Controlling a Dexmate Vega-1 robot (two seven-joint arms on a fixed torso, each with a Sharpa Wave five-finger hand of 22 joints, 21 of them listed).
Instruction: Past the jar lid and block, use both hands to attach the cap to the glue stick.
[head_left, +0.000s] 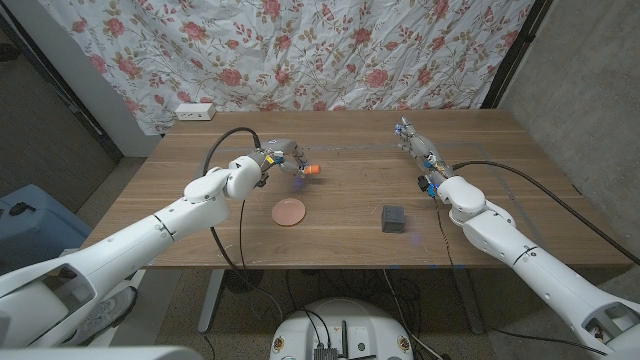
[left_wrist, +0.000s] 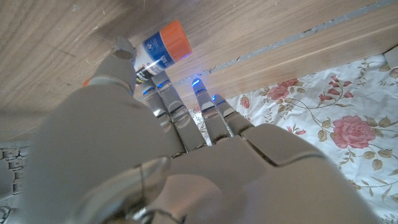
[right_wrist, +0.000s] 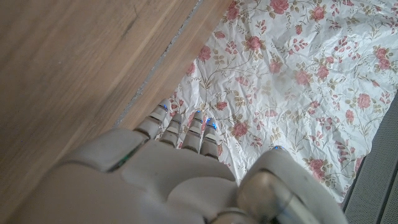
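L hand (head_left: 283, 160) is sitting over the far-left part of the wooden desk (head_left: 350, 235), fingers (left_wrist: 163, 93) grasping the glue stick (head_left: 309, 171). In the left wrist view the stick (left_wrist: 163, 51) is showing a white/blue label w/ an orange end pointing away from the hand; thumb tip is pressing on the label side. Stick is lying roughly horizontal, orange end toward desk centre.

R hand (head_left: 415, 140) is hanging over the far-right part of the desk, well apart from the L hand. In the right wrist view the R hand (right_wrist: 168, 180) is pointing its fingers (right_wrist: 186, 127) at the desk's far edge and the cloth beyond; fingers look straight and close together, and nothing is being held in them. Cap not identifiable in any view.

Jar lid (head_left: 289, 212), pinkish disc, is lying flat near desk centre, on the near side of the glue stick. Dark block (head_left: 393, 218) is sitting to the lid's right, apart from it, near the R forearm.

Floral cloth (head_left: 330, 50) is hanging behind the desk. White power strip (head_left: 194, 111) is lying by the far-left corner.
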